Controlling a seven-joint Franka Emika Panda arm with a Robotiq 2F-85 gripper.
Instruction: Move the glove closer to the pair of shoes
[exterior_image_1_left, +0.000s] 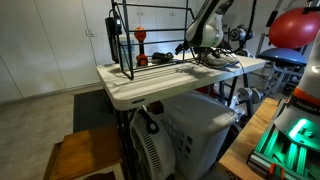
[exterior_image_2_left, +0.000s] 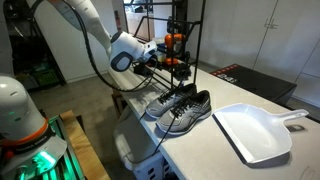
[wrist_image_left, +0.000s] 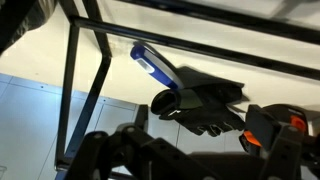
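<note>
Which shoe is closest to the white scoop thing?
The shoe lying right beside the white dustpan; the other shoe sits on its far side, toward the robot's arm.

No text, label or number can be read anywhere except the name FRANKA on the robot's base.

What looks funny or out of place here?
Nothing looks spilled or broken. The oddest sight is a pair of shoes sitting on the table, beside a white dustpan. A black glove shows in the wrist view.
</note>
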